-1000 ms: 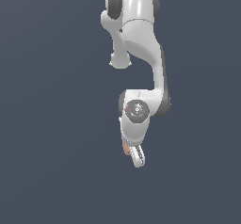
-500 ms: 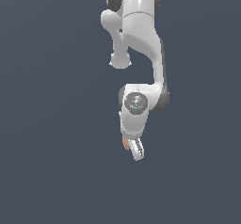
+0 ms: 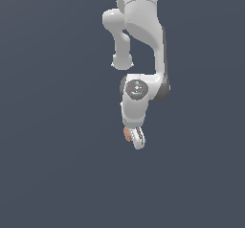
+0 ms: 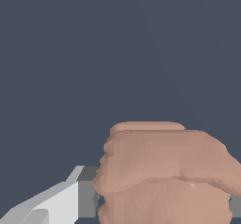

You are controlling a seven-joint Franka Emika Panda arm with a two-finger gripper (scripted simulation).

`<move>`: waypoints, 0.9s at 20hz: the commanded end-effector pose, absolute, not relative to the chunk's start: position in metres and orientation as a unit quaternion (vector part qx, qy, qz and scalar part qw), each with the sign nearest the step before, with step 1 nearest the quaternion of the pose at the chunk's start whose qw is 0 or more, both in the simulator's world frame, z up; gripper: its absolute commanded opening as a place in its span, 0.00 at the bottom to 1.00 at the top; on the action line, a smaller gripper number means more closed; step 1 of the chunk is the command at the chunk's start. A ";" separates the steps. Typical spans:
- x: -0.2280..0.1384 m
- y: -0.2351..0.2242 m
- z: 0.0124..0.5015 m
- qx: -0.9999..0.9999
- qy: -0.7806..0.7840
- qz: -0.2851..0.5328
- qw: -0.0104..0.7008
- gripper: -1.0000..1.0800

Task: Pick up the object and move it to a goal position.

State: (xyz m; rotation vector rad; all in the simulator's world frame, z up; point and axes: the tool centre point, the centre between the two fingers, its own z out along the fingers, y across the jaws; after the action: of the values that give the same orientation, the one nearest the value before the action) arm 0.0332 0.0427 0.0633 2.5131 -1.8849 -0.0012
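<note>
The object (image 3: 127, 134) is a small lumpy salmon-brown blob. In the exterior view it peeks out at the left side of the white gripper (image 3: 136, 139), which hangs from the arm and points down. In the wrist view the object (image 4: 160, 166) fills the space between the two fingers. One white and grey finger (image 4: 66, 200) presses its one side, and a sliver of the other finger (image 4: 235, 206) shows at its far side. The gripper is shut on the object and holds it off the ground.
The white arm (image 3: 139, 40) reaches down from the top of the exterior view. All around is a plain dark blue-grey ground (image 3: 48, 174) with no other objects or marker in view.
The gripper has risen in the exterior view over the last second, and the object has gone up with it. The arm's lower joints have folded upward.
</note>
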 end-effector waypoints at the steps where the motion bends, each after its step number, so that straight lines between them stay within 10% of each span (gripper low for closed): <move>1: 0.019 0.042 0.068 0.800 -0.600 0.000 0.000 0.00; 18: -0.035 0.039 0.085 0.800 -0.600 0.000 0.000 0.00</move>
State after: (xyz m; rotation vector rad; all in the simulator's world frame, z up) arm -0.0326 0.0395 0.0838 2.5136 -1.8851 -0.0011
